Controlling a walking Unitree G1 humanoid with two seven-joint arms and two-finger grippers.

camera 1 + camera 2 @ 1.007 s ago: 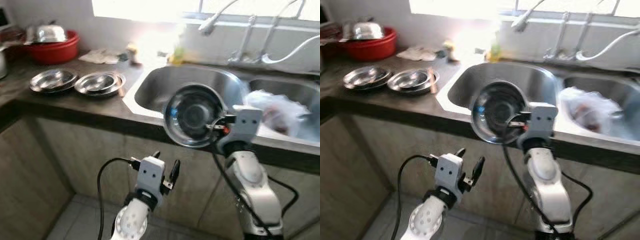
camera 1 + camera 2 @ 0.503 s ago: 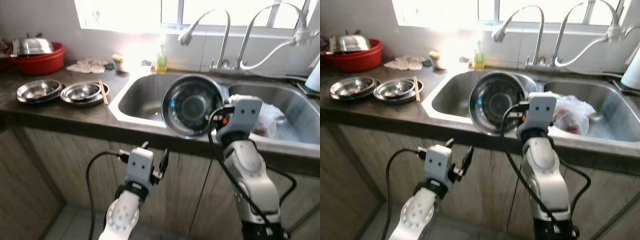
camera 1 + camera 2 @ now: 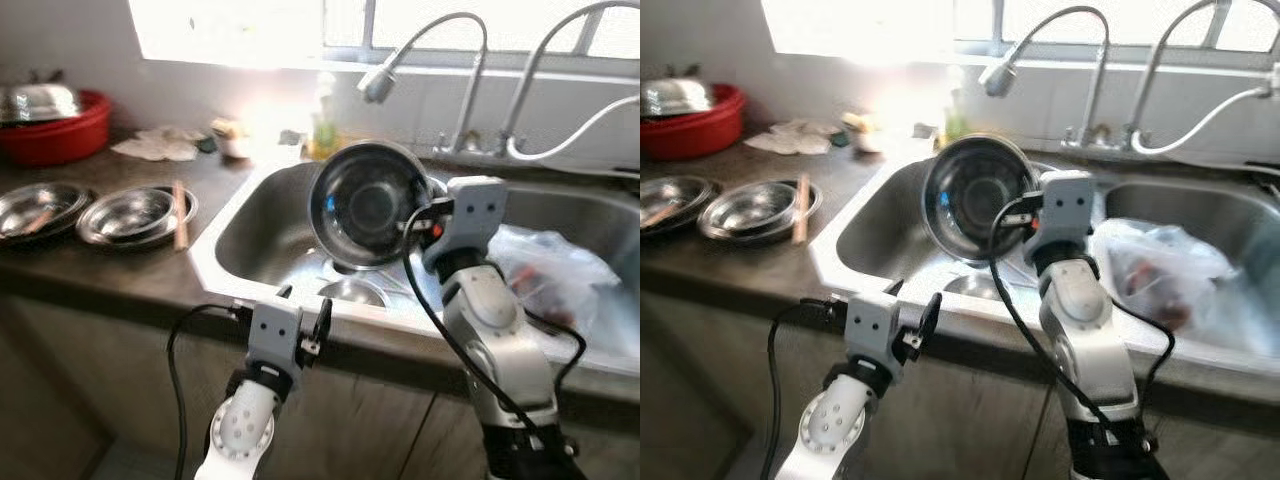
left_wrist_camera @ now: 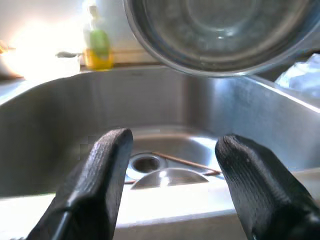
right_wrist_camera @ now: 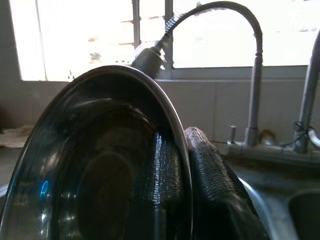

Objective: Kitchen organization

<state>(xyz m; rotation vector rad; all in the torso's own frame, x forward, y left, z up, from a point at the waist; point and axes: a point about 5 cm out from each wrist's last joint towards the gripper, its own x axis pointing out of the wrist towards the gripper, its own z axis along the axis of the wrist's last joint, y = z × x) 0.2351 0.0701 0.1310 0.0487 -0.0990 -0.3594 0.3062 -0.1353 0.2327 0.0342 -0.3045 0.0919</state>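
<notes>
Right gripper [image 5: 182, 175] pinches steel bowl [image 3: 368, 203] by its rim above sink [image 3: 262, 225]; left gripper [image 4: 172, 172] spread wide.

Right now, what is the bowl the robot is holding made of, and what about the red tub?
The bowl looks like polished steel: silvery, mirror-like reflections. The red tub is probably plastic: flat, even colour, dull shine, though too blurred to be sure.

We see shiny silver bowl [image 3: 368, 204] with dark reflective inside, nipped by black textured fingers [image 5: 210, 175]. Our arms silver, cables black. Sink [image 3: 262, 232] pale steel; counter [image 3: 120, 270] dark brown. Red basin [image 3: 50, 138], green-yellow soap bottle [image 4: 98, 46], clear plastic bag [image 3: 560, 280] showing reddish contents. Plates [image 3: 128, 214] silver.
</notes>
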